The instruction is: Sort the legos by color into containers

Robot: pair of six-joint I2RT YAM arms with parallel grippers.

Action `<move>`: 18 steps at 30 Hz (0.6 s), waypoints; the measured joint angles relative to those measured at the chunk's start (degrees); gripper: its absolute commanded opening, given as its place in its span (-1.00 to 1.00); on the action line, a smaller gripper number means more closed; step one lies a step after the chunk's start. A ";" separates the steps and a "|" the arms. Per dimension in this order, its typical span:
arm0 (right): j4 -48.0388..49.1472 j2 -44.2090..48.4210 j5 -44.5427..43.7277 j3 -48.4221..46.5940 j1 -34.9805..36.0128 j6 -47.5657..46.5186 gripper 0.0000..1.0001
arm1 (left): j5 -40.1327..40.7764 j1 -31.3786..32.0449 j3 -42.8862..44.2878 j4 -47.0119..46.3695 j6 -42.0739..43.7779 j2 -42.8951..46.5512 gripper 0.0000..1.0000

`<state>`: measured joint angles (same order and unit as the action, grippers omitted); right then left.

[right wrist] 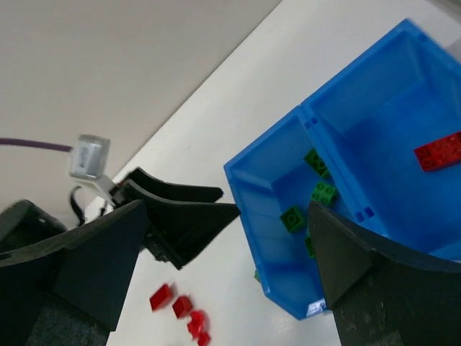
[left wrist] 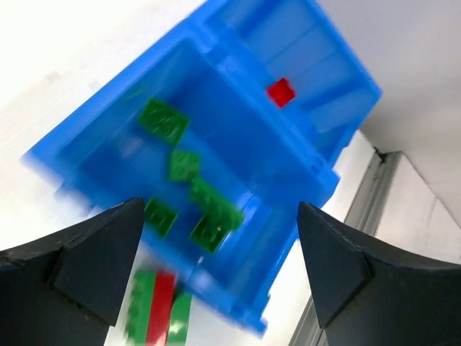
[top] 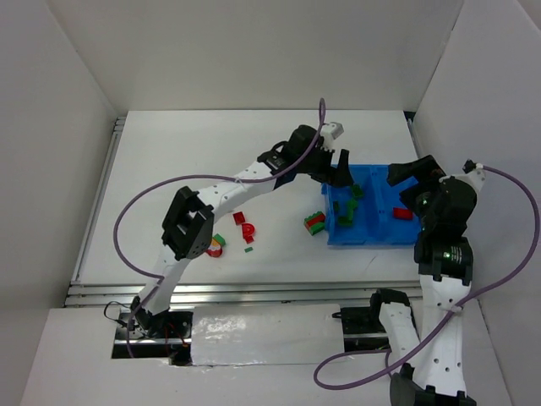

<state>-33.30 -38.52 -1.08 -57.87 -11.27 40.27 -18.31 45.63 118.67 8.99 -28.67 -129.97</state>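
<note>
The blue bin (top: 372, 233) lies right of centre, split into two compartments. Several green legos (top: 347, 207) lie in its left compartment and a red lego (top: 403, 213) in its right one. My left gripper (top: 336, 173) hovers open over the bin's far left corner. In its wrist view the green legos (left wrist: 184, 164) and red lego (left wrist: 281, 92) lie below the empty, wide-apart fingers (left wrist: 94, 259). My right gripper (top: 408, 188) hangs open and empty over the right compartment. A joined red-green lego (top: 314, 223) rests against the bin's left wall.
Loose red legos (top: 244, 224), a tiny green piece (top: 248, 249) and a red-green cluster (top: 217, 246) lie on the white table left of the bin. The right wrist view shows red legos (right wrist: 180, 306) and the left gripper (right wrist: 180, 216). White walls enclose the table.
</note>
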 measured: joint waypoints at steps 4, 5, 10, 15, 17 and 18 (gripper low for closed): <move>2.08 -1.46 7.61 1.86 2.08 -1.95 0.99 | 12.37 -0.98 -8.41 4.35 -1.68 10.01 0.99; 3.34 -3.06 11.87 2.86 7.19 -3.30 0.99 | 12.79 -2.71 -11.34 4.33 -1.70 19.17 0.99; 2.27 -14.67 1.79 -1.31 33.57 -6.82 0.99 | 27.69 -15.89 -34.64 8.00 -7.96 52.15 0.99; 2.60 -27.89 -4.98 -3.74 49.44 -8.66 0.99 | 41.27 -22.10 -47.80 18.49 -10.88 75.28 0.99; 2.43 -34.73 -9.22 -7.41 55.04 -8.59 0.99 | 44.57 -22.67 -49.44 24.15 -11.06 80.15 0.99; 2.49 -38.45 -10.95 -9.79 57.33 -8.37 0.99 | 46.23 -23.12 -49.68 26.97 -11.23 81.55 0.99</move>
<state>-30.81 -76.97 -12.03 -67.66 46.06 31.90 27.92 22.50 68.99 35.97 -39.90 -48.42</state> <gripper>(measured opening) 0.994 0.994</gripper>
